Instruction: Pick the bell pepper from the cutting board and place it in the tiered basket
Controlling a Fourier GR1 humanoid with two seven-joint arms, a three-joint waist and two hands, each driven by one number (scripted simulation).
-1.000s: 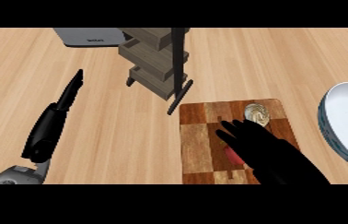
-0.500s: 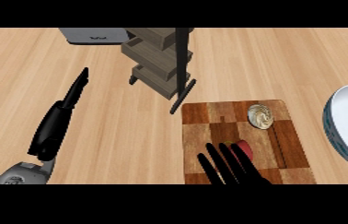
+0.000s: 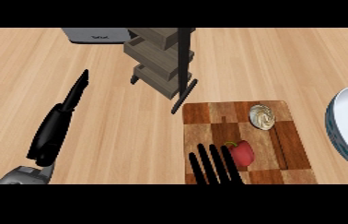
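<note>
Red bell pepper (image 3: 240,152) now more exposed.

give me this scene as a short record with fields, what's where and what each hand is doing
target: red bell pepper, lying on the checkered wooden cutting board, not held
also on board: pale round object, at the far right corner
destination: dark tiered basket, beyond the board's far left corner
right hand: fingers straight, over the board's near edge, just left of the pepper
left hand: open, resting at left over the counter
right edge: bowl, partly in view
</note>
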